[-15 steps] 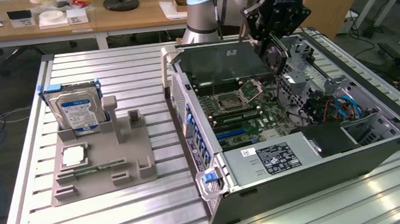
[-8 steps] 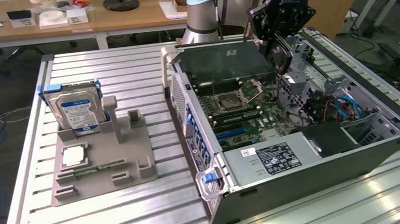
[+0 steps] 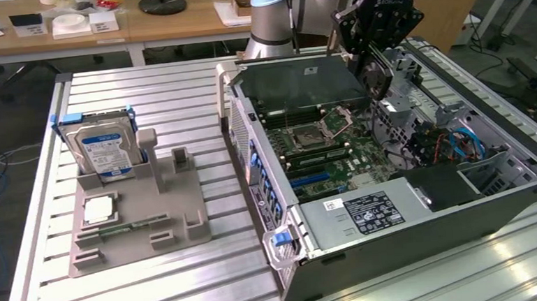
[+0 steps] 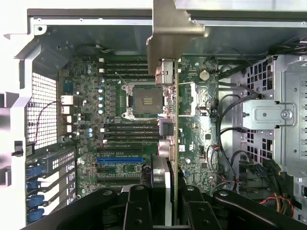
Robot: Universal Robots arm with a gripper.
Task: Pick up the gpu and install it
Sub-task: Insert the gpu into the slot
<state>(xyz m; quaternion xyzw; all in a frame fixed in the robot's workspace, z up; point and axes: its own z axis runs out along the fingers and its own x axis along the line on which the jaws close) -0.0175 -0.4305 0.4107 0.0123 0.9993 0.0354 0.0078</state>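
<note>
While the arm's black gripper [image 4: 165, 203] hovers above the open grey sheet-metal computer case [image 3: 424, 253], its fingers [image 4: 139, 206] are clenched on the gpu [image 4: 176, 120]. It is a thin dark circuit card seen edge-on, with a bent silvery metal bracket [image 4: 172, 33] at its far end, and it is held over the green motherboard [image 4: 120, 143] inside the case. I judge the card light and stiff yet fragile. It is best gripped by its flat board faces, as here, clear of soldered parts, because the smooth bracket could slip.
</note>
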